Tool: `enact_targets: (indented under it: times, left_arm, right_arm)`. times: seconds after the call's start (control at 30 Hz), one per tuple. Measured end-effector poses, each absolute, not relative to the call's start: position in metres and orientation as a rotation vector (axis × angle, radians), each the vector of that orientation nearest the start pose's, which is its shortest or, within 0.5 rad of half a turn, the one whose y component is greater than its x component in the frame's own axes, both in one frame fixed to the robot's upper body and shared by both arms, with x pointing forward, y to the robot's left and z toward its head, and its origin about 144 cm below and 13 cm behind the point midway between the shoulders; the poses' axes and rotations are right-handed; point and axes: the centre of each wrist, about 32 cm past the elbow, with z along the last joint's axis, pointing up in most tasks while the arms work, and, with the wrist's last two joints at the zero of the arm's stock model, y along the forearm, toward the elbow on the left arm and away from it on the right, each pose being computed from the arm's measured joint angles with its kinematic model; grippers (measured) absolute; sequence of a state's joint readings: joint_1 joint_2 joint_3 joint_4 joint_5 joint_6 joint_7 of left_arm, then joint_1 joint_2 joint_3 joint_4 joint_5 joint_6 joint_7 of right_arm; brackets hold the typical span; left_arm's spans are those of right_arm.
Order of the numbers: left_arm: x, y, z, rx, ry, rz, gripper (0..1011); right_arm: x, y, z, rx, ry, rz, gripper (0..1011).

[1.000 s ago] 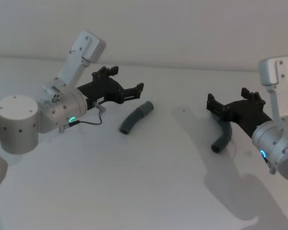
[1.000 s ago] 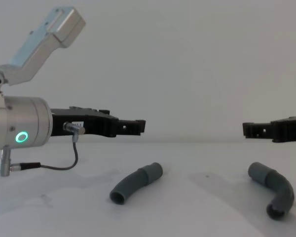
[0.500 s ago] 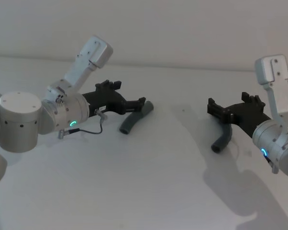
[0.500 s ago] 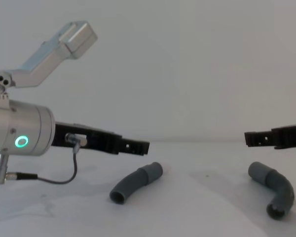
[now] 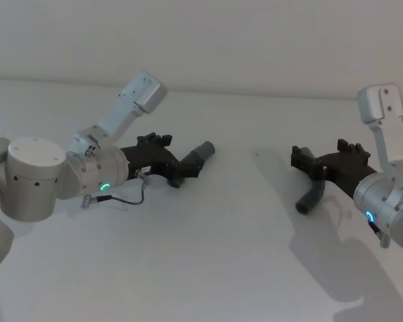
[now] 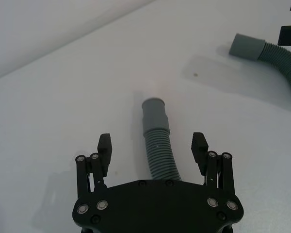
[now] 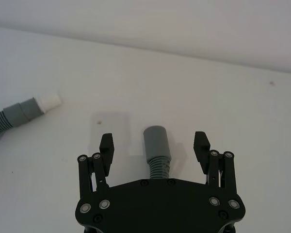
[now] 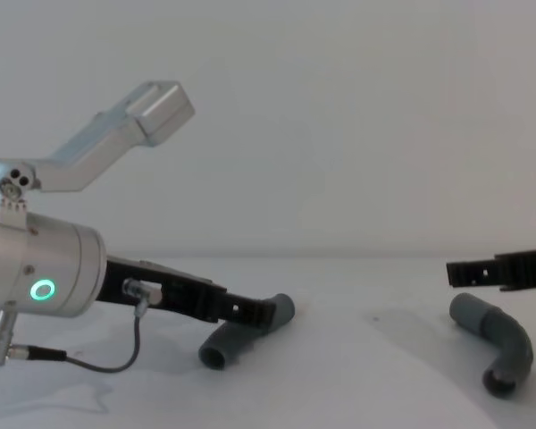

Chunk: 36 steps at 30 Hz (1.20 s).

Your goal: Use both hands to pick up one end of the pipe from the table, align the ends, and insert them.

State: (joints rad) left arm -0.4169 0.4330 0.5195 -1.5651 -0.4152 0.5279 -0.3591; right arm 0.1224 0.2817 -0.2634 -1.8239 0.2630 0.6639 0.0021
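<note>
Left gripper [image 6: 152, 142] has dropped low over the table [image 5: 188, 268], fingers spread wide either side of the left pipe piece [image 5: 196, 156], not yet pinching. Right gripper [image 7: 153, 141] has lowered too, spread around the right pipe piece [image 5: 314, 194]. Neither grasp looks ready to close. Each piece is dark grey, ribbed, curved, lying flat, well apart; the left one ends in a white tip [image 7: 48, 102].
</note>
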Motion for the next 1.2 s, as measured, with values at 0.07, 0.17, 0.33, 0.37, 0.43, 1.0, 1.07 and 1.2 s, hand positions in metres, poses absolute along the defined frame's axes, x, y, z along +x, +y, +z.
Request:
enact_targets:
  times: [0.07,0.17,0.33,0.37,0.43,1.0,1.07,1.2]
  left_arm:
    - [0.531,0.205,1.238,0.395,0.141,0.776,1001]
    - [0.532,0.204,1.238,0.404,0.14,0.77,1002]
    - [0.536,0.201,1.237,0.423,0.139,0.761,1001]
    - [0.538,0.2,1.237,0.429,0.139,0.759,1001]
    - [0.539,0.2,1.237,0.435,0.14,0.759,1002]
    - [0.551,0.197,1.238,0.471,0.153,0.756,1001]
    - [0.552,0.196,1.238,0.472,0.156,0.754,1001]
    - [0.553,0.196,1.238,0.471,0.16,0.752,1002]
  right_arm:
    - [0.468,-0.209,1.239,-0.365,0.207,-1.242,1002]
    - [0.469,-0.209,1.237,-0.371,0.221,-1.238,1002]
    - [0.471,-0.21,1.233,-0.384,0.245,-1.23,1002]
    - [0.471,-0.21,1.232,-0.385,0.247,-1.229,1002]
    - [0.472,-0.21,1.23,-0.39,0.253,-1.226,1002]
    - [0.477,-0.209,1.221,-0.425,0.275,-1.212,1002]
    - [0.478,-0.209,1.22,-0.428,0.278,-1.211,1002]
    - [0.48,-0.209,1.219,-0.435,0.287,-1.21,1002]
